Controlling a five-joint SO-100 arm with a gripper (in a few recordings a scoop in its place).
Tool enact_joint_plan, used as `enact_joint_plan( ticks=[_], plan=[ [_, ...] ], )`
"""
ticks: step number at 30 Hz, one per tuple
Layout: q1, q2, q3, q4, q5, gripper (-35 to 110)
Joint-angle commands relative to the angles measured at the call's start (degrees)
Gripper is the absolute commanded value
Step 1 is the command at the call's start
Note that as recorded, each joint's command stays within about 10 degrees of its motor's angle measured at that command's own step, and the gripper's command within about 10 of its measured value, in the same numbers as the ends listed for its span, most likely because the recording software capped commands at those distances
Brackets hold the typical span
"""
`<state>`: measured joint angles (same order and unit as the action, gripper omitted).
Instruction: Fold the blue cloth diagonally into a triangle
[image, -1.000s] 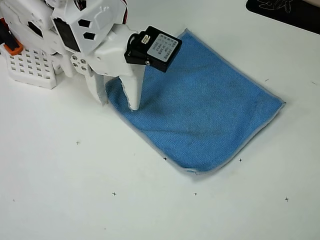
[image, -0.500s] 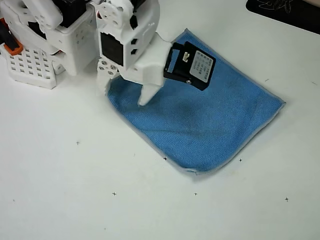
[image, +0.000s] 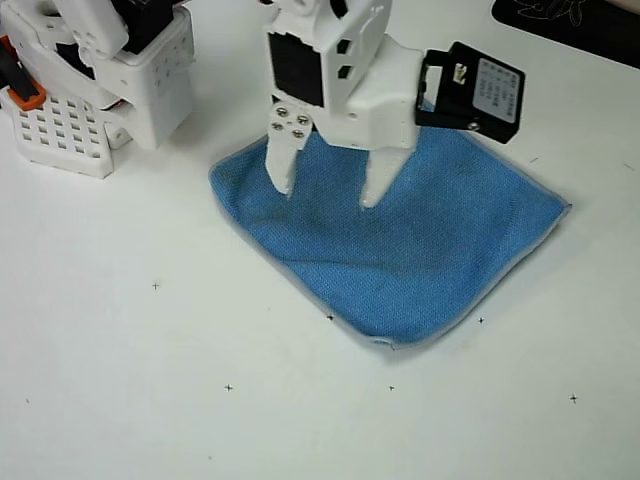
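Overhead, spread fingers (image: 327, 190) hover above the blue cloth (image: 400, 250); bare white table (image: 150, 380) borders its lower edges.

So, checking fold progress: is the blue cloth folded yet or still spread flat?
Spread flat. The blue cloth lies as one four-cornered sheet on the table, no corner turned over; the open gripper is above it.

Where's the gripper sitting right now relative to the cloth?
In the overhead view the gripper is open over the upper left part of the blue cloth, its fingertips pointing down, right of the white arm base.
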<state>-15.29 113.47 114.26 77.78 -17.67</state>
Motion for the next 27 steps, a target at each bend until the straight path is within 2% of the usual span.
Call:
enact_joint_plan(
  ticks=[1, 15, 27],
  plan=[
    [-1.8, -2.2, -9.9, 0.6, -0.1, 35],
    [-5.5, -16.3, -29.4, 0.9, 1.0, 35],
    [-7.4, -23.0, -34.8, 0.6, 1.1, 35]
  ],
)
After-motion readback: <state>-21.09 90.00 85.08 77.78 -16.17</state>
